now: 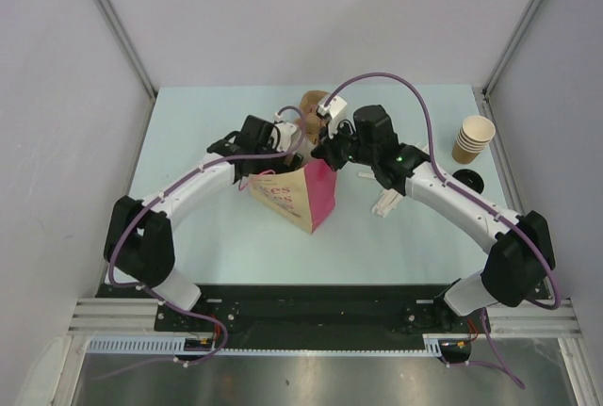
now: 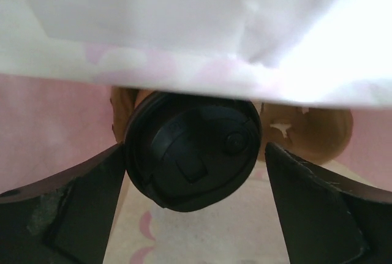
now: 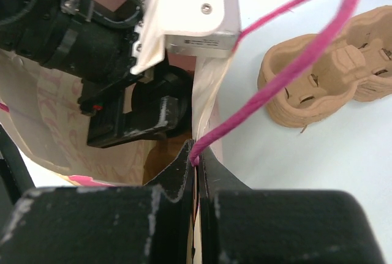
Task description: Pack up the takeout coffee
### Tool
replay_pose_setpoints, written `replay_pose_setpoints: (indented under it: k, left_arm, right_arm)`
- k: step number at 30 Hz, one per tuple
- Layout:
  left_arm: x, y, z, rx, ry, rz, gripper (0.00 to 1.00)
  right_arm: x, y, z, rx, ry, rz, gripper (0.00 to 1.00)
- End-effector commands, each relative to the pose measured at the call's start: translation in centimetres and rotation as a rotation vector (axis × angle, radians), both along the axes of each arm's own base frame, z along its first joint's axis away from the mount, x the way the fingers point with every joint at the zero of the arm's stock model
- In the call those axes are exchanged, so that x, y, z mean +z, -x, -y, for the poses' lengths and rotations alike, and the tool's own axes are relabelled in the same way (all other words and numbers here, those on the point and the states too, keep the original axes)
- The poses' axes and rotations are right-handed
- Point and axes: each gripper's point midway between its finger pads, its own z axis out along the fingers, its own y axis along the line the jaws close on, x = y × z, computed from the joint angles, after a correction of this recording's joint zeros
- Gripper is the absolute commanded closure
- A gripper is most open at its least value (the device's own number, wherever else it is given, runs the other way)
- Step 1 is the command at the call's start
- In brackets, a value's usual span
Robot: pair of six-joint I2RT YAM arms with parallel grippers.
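The pink paper bag (image 1: 316, 201) stands at the table's middle with its mouth open. My left gripper (image 1: 292, 152) reaches into the mouth. In the left wrist view the takeout coffee's black lid (image 2: 193, 147) lies between the open fingers of the left gripper (image 2: 196, 150); the left finger touches its rim and the right finger stands a little apart. The bag's pale wall (image 2: 184, 19) hangs above it. My right gripper (image 3: 197, 154) is shut on the bag's rim (image 3: 205, 92) where the pink cord handle (image 3: 275, 74) comes out. In the top view the cup is hidden.
A brown pulp cup carrier (image 1: 311, 105) lies just behind the bag, also in the right wrist view (image 3: 324, 68). A stack of pale beige lidless cups (image 1: 473, 138) and a loose black lid (image 1: 468, 180) sit at the right. Pale sticks (image 1: 386, 202) lie right of the bag.
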Motion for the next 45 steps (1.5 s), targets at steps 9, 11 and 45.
replay_pose_setpoints:
  k: [9, 11, 45]
  left_arm:
    - [4.8, 1.0, -0.6, 0.025, 0.012, 0.099, 0.01]
    - [5.4, 1.0, -0.6, 0.026, 0.017, 0.115, 0.0]
    - [18.6, -0.6, 1.1, 0.023, 0.188, 0.247, 0.0]
  right_arm:
    - [-0.4, 0.3, 0.6, -0.011, 0.031, -0.035, 1.0]
    - [-0.5, 0.3, 0.7, -0.012, 0.035, -0.037, 1.0]
    - [1.4, -2.2, 1.8, -0.066, 0.032, 0.092, 1.0]
